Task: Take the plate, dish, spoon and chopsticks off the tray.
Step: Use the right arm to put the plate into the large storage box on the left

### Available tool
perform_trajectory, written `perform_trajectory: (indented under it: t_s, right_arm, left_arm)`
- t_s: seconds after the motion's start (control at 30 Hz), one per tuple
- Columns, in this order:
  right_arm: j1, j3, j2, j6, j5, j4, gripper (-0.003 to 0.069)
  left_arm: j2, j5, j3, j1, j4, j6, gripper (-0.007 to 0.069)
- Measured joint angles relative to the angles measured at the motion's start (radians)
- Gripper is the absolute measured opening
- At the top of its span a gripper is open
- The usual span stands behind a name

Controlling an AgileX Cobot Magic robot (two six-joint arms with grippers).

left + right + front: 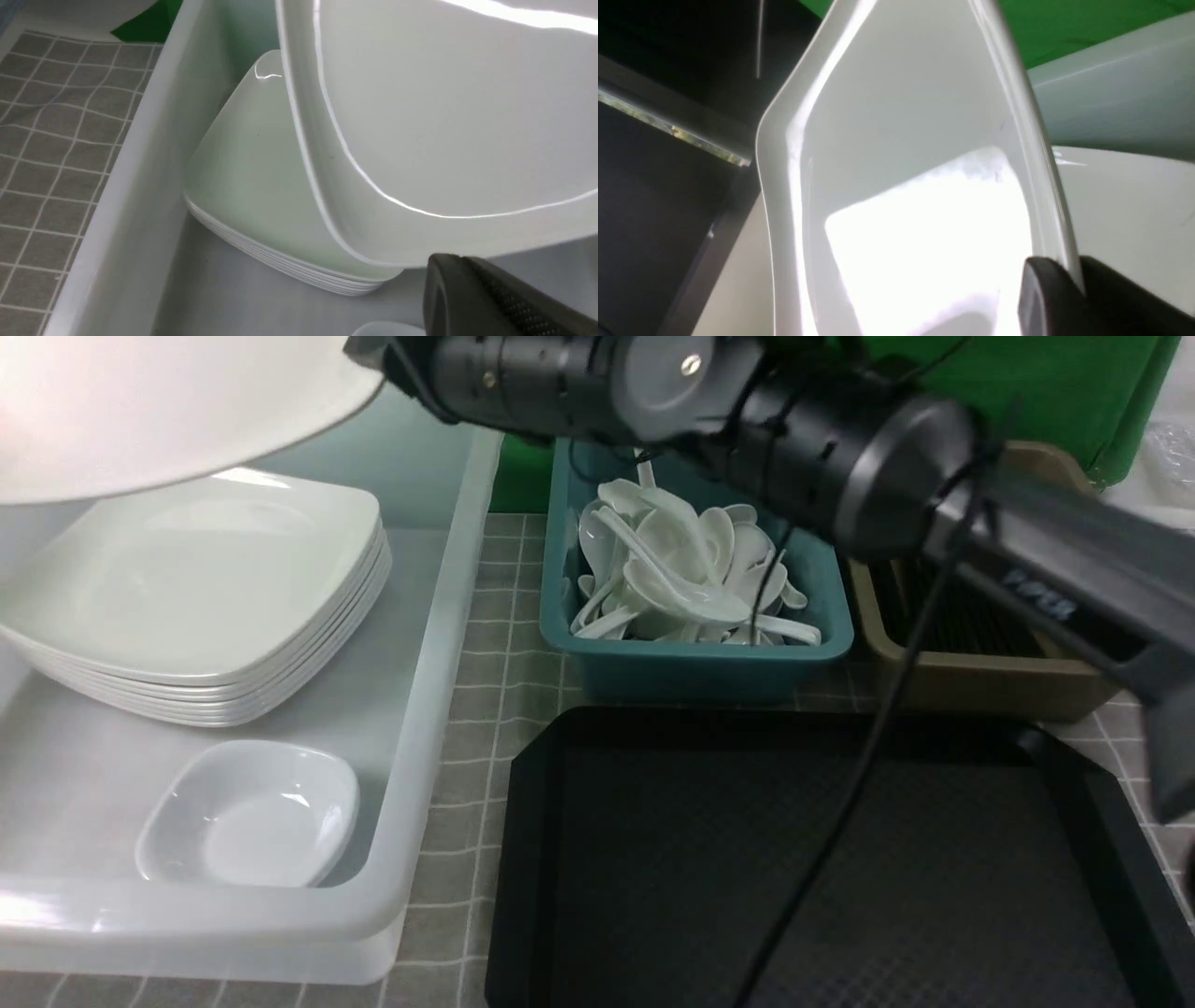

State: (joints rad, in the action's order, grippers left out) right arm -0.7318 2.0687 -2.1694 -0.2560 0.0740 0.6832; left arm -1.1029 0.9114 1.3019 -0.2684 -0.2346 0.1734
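Note:
My right gripper [1073, 275] is shut on the rim of the white square plate [915, 196]. The right arm [840, 439] reaches across to the far left. It holds the plate [140, 401] tilted above a stack of like plates [196, 597] in the white bin [439, 644]. My left gripper [460, 261] is shut with nothing in it, just under the held plate [444, 116]. A small white dish [252, 817] lies in the same bin. White spoons [681, 574] fill a teal bin [700, 667]. The black tray [747, 859] shows no tableware on it.
A brown bin [990, 686] at the far right holds dark thin sticks that look like chopsticks [962, 616]. A grey checked cloth [495, 644] covers the table between bins and tray. A black cable [868, 737] hangs over the tray. A green backdrop [1027, 383] stands behind.

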Motion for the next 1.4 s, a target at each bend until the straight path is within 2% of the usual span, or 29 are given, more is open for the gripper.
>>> perform_trajectory:
  t_s: [0.23,0.7,0.83,0.97,1.03,1.4]
  right_arm:
    - [-0.026,0.031,-0.113,-0.093,-0.129,0.006,0.0055]
    - [-0.027,0.033,-0.218,-0.144,-0.142,0.003,0.0059]
    - [-0.027,0.035,-0.22,-0.15,-0.143,0.004,0.0094]
    - [-0.027,0.037,-0.22,-0.162,-0.148,0.009,0.0211]
    - [-0.027,0.038,-0.22,-0.168,-0.154,0.01,0.024]
    - [-0.028,0.042,-0.22,-0.17,-0.146,0.01,0.0232]
  left_arm:
    - [0.0,-0.001,0.0,0.0,-0.015,0.03,0.0004]
    - [0.0,-0.001,0.0,0.0,-0.046,0.033,0.0004]
    - [0.0,-0.001,0.0,0.0,-0.046,0.033,0.0004]
    - [0.0,-0.001,0.0,0.0,-0.046,0.035,0.0004]
    - [0.0,-0.001,0.0,-0.001,-0.046,0.035,0.0004]
    - [0.0,-0.001,0.0,-0.001,-0.046,0.035,0.0004]
